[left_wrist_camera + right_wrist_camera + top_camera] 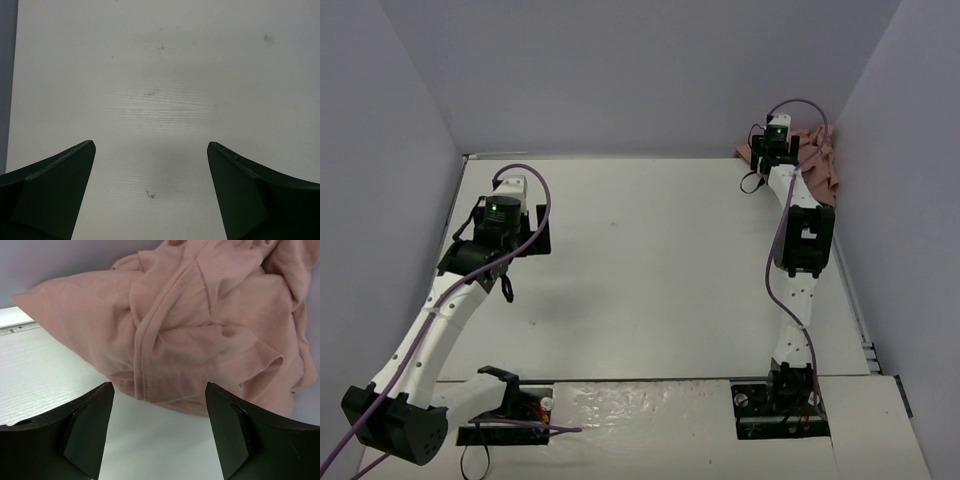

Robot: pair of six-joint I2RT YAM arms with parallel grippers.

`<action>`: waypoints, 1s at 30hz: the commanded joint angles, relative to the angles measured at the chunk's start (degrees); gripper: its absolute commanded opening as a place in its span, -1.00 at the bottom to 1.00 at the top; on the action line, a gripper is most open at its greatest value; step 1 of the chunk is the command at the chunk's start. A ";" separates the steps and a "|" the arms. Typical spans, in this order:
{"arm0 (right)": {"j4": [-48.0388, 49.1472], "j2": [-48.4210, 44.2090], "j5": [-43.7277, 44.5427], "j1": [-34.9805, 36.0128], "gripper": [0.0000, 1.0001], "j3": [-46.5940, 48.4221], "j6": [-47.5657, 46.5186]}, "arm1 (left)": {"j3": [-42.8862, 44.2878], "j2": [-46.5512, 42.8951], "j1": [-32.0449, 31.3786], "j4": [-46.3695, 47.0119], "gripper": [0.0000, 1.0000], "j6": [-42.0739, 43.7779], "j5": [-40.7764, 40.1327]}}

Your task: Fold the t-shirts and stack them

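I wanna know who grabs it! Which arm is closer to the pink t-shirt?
Right. The right arm reaches the far right corner, jaws open just before the pink t-shirt; the left arm hovers across the table.

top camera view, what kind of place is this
Probably a robot lab test cell: a white table boxed in by plain walls, two robot arms bolted at its near edge, and a crumpled pink t-shirt in the far right corner.
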 commanded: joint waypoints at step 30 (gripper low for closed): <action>5.23 3.05 -0.98 -1.53 -0.34 6.41 -0.20 | -0.05 2.62 -0.21 -0.30 0.87 -1.55 1.78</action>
